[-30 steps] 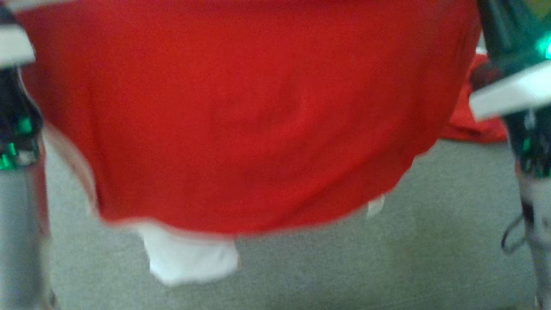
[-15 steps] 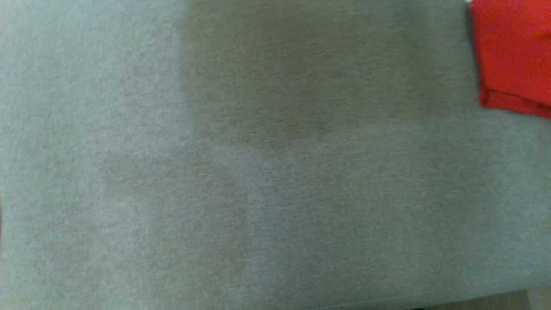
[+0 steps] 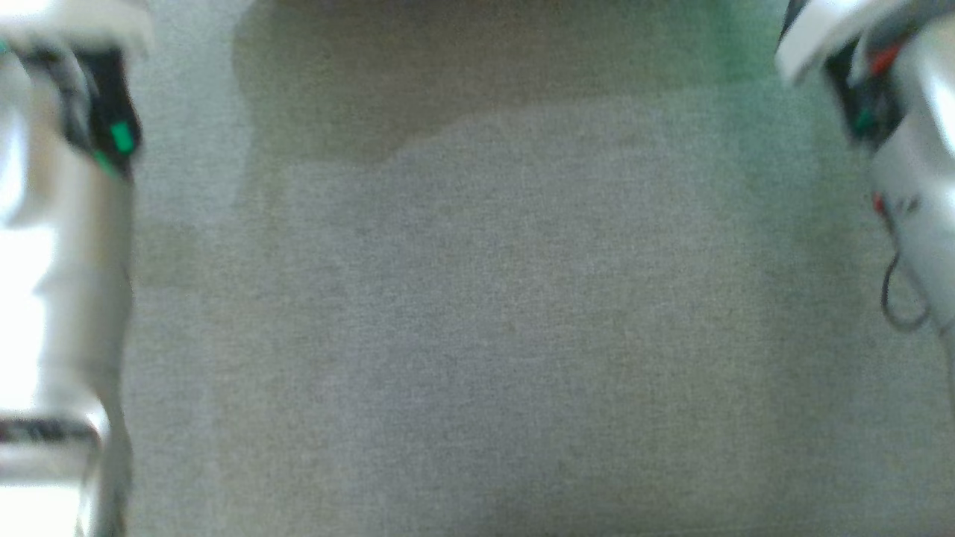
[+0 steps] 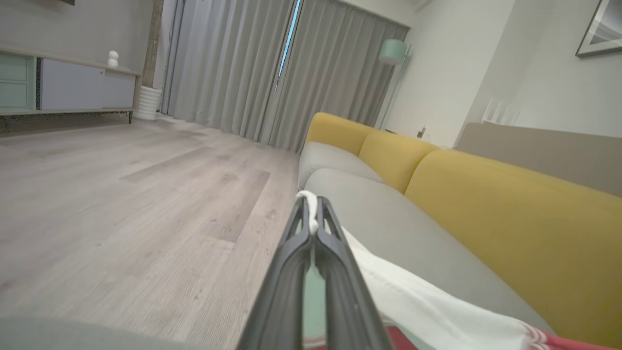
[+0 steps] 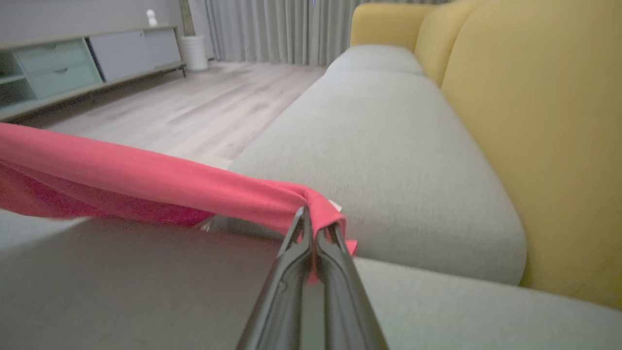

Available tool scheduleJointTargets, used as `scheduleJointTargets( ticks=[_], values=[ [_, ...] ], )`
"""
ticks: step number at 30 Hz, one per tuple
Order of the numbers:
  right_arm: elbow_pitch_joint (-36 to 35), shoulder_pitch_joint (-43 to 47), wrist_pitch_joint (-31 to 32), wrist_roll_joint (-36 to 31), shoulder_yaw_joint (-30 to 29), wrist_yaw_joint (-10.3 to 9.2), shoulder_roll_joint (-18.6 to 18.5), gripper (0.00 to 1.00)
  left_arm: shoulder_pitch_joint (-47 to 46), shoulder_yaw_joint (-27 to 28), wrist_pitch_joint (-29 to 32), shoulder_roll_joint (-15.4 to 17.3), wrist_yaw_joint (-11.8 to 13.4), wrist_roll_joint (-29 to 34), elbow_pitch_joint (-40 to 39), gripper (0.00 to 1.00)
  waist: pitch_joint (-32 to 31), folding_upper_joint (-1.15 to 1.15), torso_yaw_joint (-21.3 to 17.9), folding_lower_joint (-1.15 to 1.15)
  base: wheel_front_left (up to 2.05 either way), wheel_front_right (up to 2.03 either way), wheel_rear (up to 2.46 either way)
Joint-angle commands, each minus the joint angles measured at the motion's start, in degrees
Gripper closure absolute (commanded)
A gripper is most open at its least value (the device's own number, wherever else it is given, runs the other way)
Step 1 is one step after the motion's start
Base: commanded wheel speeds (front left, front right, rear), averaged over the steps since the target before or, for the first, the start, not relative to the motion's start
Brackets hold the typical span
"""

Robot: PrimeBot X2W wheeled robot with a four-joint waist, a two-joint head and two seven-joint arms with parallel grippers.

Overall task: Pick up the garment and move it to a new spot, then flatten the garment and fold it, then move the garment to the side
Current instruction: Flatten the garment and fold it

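Observation:
The garment (image 5: 146,175) is red and white. My right gripper (image 5: 316,228) is shut on a bunched red corner, and the cloth stretches away to the left above the grey sofa seat (image 5: 388,146). A white edge of the garment is pinched at the tips of my left gripper (image 4: 313,214), which is shut, and the cloth trails down to the right. In the head view my left forearm (image 3: 67,261) and right forearm (image 3: 918,209) flank the bare grey seat (image 3: 485,298).
Behind the seat rises the yellow sofa back (image 4: 486,209). Wood floor (image 4: 121,194) lies in front of the sofa, with a low cabinet (image 4: 63,87), a white ribbed bin (image 4: 146,103), grey curtains (image 4: 272,73) and a floor lamp (image 4: 392,51) beyond.
The head picture has shifted strongly. A second ago the red garment filled its upper part, half a second ago only a red corner showed at top right, and now it shows bare grey seat.

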Motion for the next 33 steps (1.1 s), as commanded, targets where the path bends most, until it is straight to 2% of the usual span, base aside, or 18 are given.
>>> scheduleJointTargets(
  ticks=[1,8,17,25,33],
  values=[
    [-1.49,0.84,0.77,1.33,1.28,0.37,-0.88,1.00,0.64,1.49,-0.44,2.70,-0.21,0.58,-2.38,1.00,-1.42,0.00,0.46,0.00,0.00,0.00,0.00],
    [-6.06,9.06,7.78,10.18,11.61,0.37,-6.63,1.00,15.81,-0.45,-0.46,2.46,-0.81,1.83,-7.26,1.00,-6.32,0.00,1.03,0.00,0.00,0.00,0.00],
    [-14.81,16.53,12.49,17.73,23.11,0.37,-14.31,1.00,31.63,-4.30,0.99,5.68,-0.93,1.35,-15.42,1.00,-13.88,0.00,0.21,0.00,0.00,0.00,0.00],
    [-20.45,21.50,13.42,22.69,28.37,0.37,-19.37,1.00,44.56,-5.32,6.98,8.00,0.25,-0.72,-27.18,1.00,-18.25,0.00,0.05,0.00,0.00,0.00,0.00],
    [-25.94,26.38,14.75,27.36,30.54,0.37,-22.87,1.00,56.15,-5.08,12.10,9.81,3.97,-2.76,-40.60,1.00,-21.29,0.00,0.08,0.00,0.00,0.00,0.00]
  ],
)
